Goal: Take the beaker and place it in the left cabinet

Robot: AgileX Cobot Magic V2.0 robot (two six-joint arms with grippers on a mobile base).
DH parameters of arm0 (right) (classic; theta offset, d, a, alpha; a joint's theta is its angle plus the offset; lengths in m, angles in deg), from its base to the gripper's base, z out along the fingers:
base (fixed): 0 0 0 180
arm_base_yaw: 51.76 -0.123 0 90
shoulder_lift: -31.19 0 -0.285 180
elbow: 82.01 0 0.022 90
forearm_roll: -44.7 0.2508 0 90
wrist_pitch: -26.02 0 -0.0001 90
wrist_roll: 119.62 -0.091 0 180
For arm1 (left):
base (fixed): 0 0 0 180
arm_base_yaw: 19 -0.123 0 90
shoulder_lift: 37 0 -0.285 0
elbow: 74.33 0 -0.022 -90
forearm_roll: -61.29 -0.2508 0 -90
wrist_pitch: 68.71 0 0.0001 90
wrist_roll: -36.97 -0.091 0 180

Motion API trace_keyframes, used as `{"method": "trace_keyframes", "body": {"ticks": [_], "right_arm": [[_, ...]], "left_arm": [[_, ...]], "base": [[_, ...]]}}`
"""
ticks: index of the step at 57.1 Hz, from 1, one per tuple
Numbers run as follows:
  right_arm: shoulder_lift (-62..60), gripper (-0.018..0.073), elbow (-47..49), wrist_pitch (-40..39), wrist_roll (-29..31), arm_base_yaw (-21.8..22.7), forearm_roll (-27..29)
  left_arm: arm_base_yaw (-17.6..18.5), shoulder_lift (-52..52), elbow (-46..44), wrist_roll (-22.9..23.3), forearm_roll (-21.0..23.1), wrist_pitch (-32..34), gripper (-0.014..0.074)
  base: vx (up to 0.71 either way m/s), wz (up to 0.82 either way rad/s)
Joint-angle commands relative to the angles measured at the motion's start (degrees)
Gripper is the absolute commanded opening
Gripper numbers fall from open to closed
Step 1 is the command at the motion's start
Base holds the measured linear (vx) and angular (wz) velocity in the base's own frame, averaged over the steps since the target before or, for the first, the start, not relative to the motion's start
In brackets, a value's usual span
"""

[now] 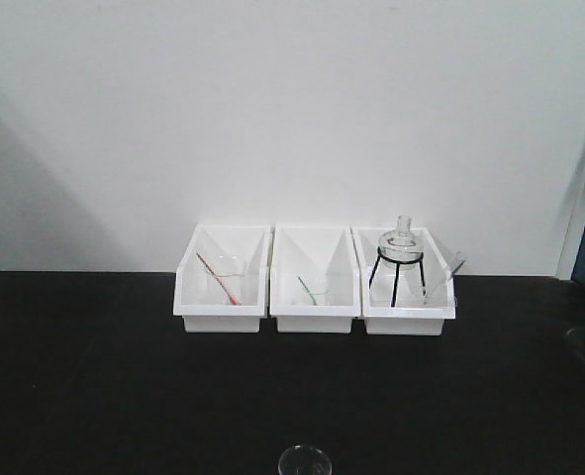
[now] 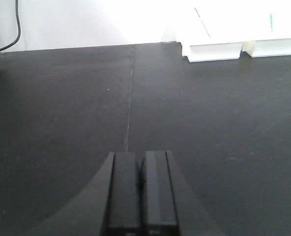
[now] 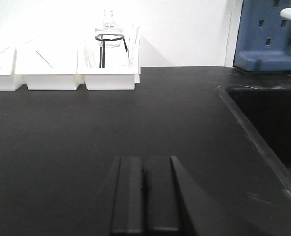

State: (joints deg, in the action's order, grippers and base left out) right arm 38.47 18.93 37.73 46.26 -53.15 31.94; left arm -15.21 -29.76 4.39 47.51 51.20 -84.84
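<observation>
Exterior front-facing view: nearest you, at the bottom edge, what looks like the beaker (image 1: 305, 461), only its rim showing. Expect light, slick, breakable glass, so grip its wall gently. Left gripper (image 2: 141, 162) and right gripper (image 3: 145, 162) are both pressed together, empty. White bins (image 1: 315, 315) sit beyond.

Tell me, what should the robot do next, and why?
Probably open the left gripper and turn it toward the beaker. Its jaws are shut, and neither wrist view shows the beaker, which stands untouched at the front view's bottom edge.
</observation>
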Motion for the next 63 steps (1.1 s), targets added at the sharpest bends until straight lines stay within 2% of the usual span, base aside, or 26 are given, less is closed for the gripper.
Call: {"method": "trace_keyframes", "body": {"ticks": [1, 36, 43, 53, 63], "right_arm": [[-0.77, -0.0003, -0.12, -4.73, 0.56, 0.2, -0.22], [-0.77, -0.0003, -0.12, -4.85, 0.56, 0.2, -0.22], [-0.77, -0.0003, -0.12, -5.25, 1.73, 0.27, -3.87], [-0.77, -0.0003, -0.12, -7.23, -2.71, 0.21, -2.15], [-0.77, -0.0003, -0.12, -11.11, -2.85, 0.21, -2.41]], "left_arm": [[0.42, -1.07, -0.54, 0.2, 0.11, 4.75, 0.0004], [0.42, -1.07, -0.54, 0.2, 0.11, 4.75, 0.0004], [0.42, -1.07, -0.54, 0.2, 0.11, 4.75, 0.0004], [0.42, -1.07, -0.54, 0.2, 0.11, 4.75, 0.0004], [0.42, -1.07, -0.54, 0.2, 0.11, 4.75, 0.0004]], "base": [[0.0, 0.0], [0.0, 0.0], [0.0, 0.0], [0.0, 0.0], [0.0, 0.0]]}}
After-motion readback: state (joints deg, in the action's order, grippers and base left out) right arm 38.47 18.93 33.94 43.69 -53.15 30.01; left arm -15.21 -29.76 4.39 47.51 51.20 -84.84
